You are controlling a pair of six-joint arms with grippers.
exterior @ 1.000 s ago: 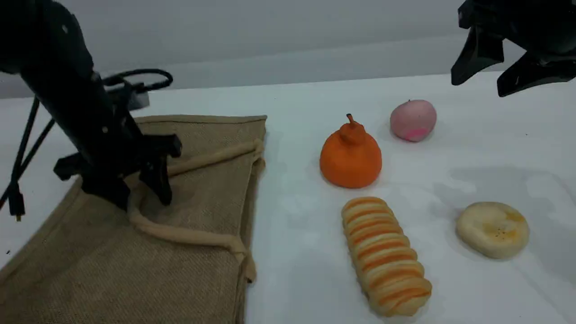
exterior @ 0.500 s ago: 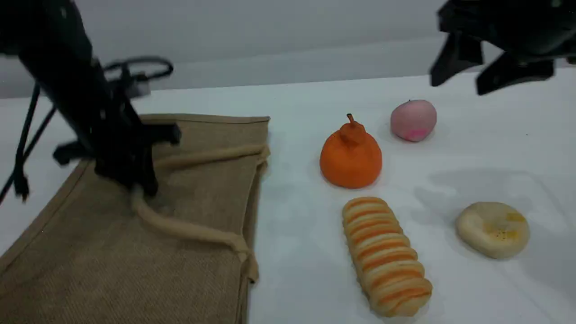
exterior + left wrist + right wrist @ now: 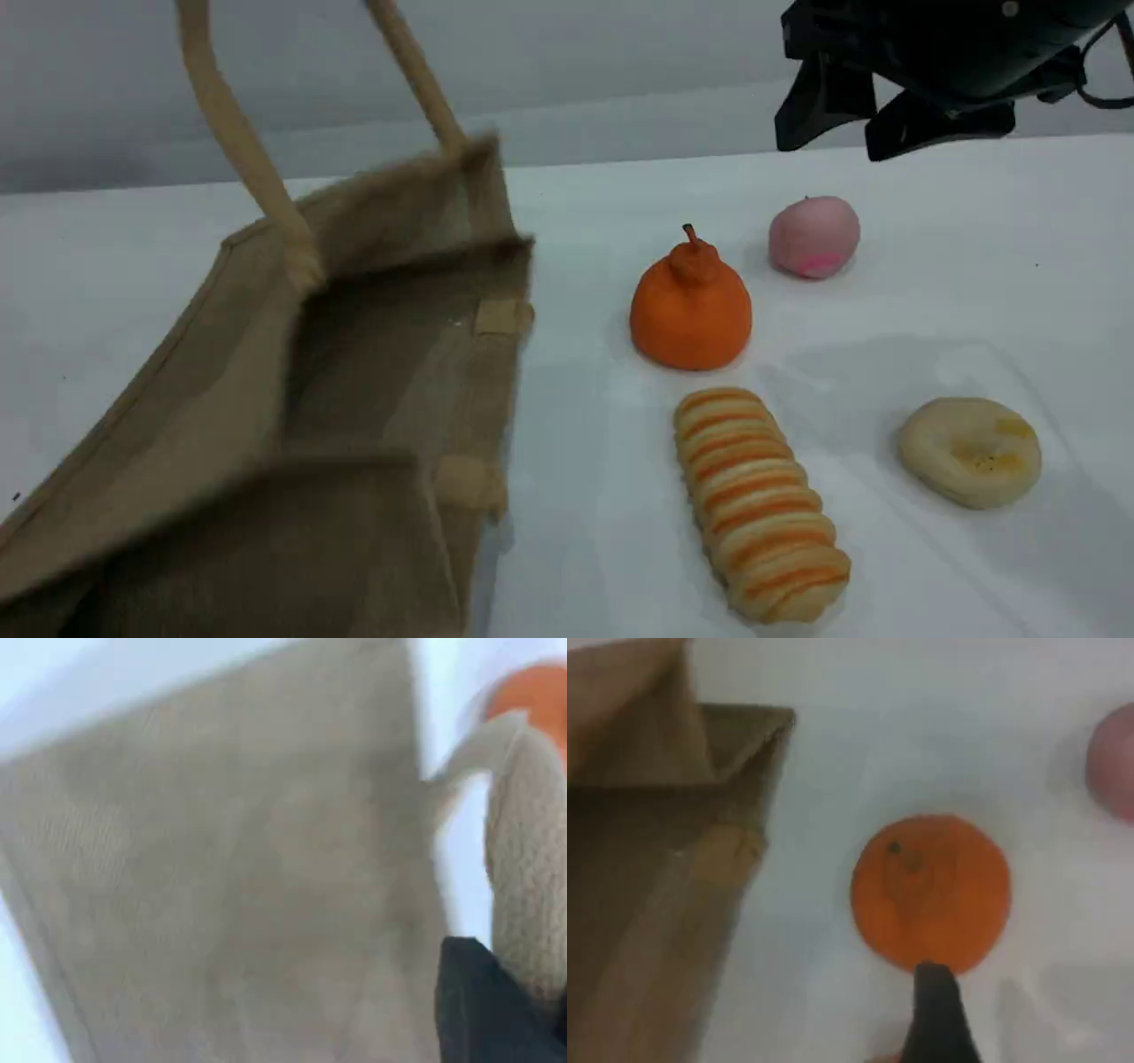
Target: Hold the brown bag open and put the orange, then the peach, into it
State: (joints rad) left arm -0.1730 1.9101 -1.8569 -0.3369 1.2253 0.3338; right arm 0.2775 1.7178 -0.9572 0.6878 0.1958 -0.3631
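In the scene view the brown bag (image 3: 292, 399) lies at the left of the white surface (image 3: 620, 213) with its upper side drawn up by one beige handle (image 3: 239, 133), whose two strands run out of the top edge, so the mouth gapes toward the fruit and the dark inside shows; the left arm itself is out of this view; the orange (image 3: 690, 306) stands just to the right of the mouth, the peach (image 3: 813, 237) a little behind it to the right, and a striped loaf (image 3: 760, 502) and a cream-yellow disc (image 3: 970, 451) sit nearer the camera, all four outside the bag; the right gripper (image 3: 855, 124) hangs above and behind the peach with its fingers spread and nothing between them; in the left wrist view, much blurred, the bag's woven panel (image 3: 221, 868) fills the picture and the rope-like handle (image 3: 527, 859) runs down beside the dark fingertip (image 3: 483, 1005), so the left gripper's fingers are judged pressed together on that handle; in the right wrist view the orange (image 3: 930, 890) sits straight below, just ahead of the one dark fingertip (image 3: 939, 1014), the open bag (image 3: 656, 868) to its left and an edge of the peach (image 3: 1112, 762) at the right; judged so, the opening of the bag is still under way, while gripping the orange, dropping it in, and the same for the peach are all left.
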